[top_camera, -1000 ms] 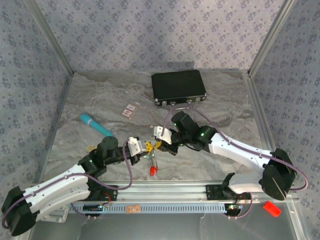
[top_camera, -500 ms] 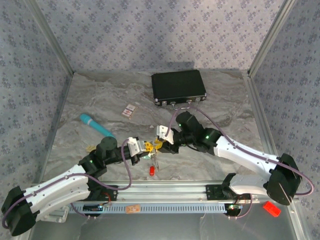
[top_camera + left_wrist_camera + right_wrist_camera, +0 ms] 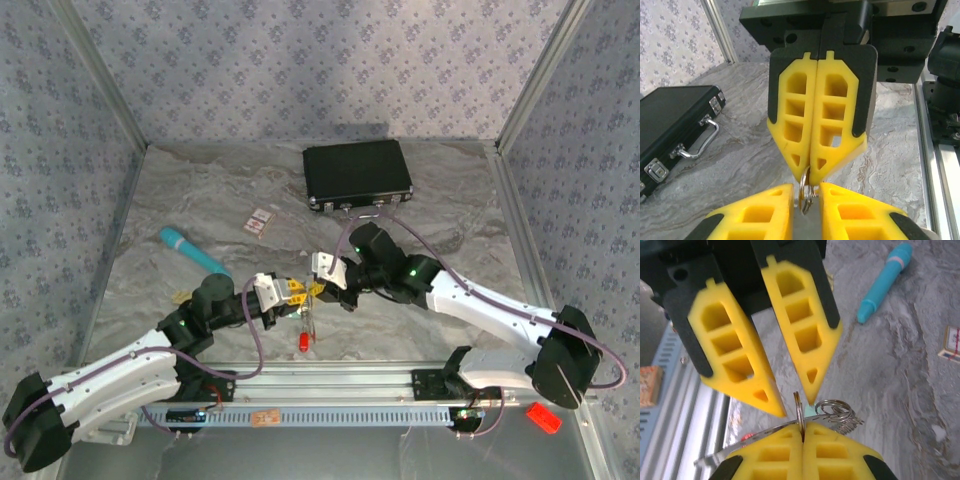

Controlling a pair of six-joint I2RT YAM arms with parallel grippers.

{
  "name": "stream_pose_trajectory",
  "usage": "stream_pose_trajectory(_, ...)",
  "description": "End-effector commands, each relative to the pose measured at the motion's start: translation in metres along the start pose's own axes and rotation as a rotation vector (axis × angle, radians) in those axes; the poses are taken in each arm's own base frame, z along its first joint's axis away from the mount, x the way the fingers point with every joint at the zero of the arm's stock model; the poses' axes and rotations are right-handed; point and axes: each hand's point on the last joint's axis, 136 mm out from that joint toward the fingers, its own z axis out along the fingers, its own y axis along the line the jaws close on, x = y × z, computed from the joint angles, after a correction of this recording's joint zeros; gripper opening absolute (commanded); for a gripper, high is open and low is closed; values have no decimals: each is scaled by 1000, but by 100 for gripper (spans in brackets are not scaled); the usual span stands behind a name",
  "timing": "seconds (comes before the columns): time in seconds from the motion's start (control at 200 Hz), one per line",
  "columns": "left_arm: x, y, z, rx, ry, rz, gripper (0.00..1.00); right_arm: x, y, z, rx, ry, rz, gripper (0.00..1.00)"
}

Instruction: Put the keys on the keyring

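- the keyring (image 3: 832,409) is standing edge-on at mid-table, between the two claws, with its red tag (image 3: 303,343) trailing toward the near edge.
- the right gripper (image 3: 802,432) is clamping the ring's edge, fingers pressed together.
- the left gripper (image 3: 792,407) is meeting it tip to tip, fingers narrowly parted; the ring is sitting in that gap, so this arm is equally near.
- the teal stick (image 3: 192,250) and the black case (image 3: 358,174) are lying well apart, likely obstructing nothing.

Far back on my marbled table (image 3: 200,190) lies a shut black case (image 3: 357,176); a teal stick (image 3: 192,250) lies left, a small card (image 3: 259,221) between them.
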Motion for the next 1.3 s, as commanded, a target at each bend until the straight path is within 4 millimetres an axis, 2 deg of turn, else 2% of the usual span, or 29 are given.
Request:
stream_pose_trajectory(0.0, -8, 6, -3, -28, 28, 30, 20, 2, -3, -9, 26, 94, -57, 0)
stream_pose_trajectory(0.2, -6, 5, 0, -8, 67, 29, 22, 0, -3, -17, 36, 179, -122, 0)
stream_pose_trajectory(0.45, -15, 2, 8, 30, 45, 31, 23, -3, 1, -10, 22, 246, -186, 0)
stream_pose_trajectory(0.54, -16, 1, 9, 35, 45, 34, 19, -7, 4, -7, 9, 243, -198, 0)
stream_pose_trajectory(0.68, -21, 0, 9, 48, 28, 34, 5, -13, 8, -8, 2, 204, -192, 0)
stream_pose_trajectory(0.73, -22, -1, 9, 51, 22, 33, 0, -16, 7, -9, 13, 169, -180, 9)
stream_pose_trajectory(0.795, -23, -2, 8, 53, 10, 32, 0, -17, 4, -12, 34, 121, -148, 24)
stream_pose_trajectory(0.885, -23, -5, 7, 64, -18, 23, 0, -18, 5, -15, 29, 29, -97, 32)
stream_pose_trajectory(1.014, -29, -7, 5, 67, -91, 13, 0, -20, 5, -19, 21, -109, -37, 35)
stream_pose_trajectory(1.294, -28, -16, 2, 107, -126, 4, 0, -18, 6, -15, 0, -187, -9, 35)
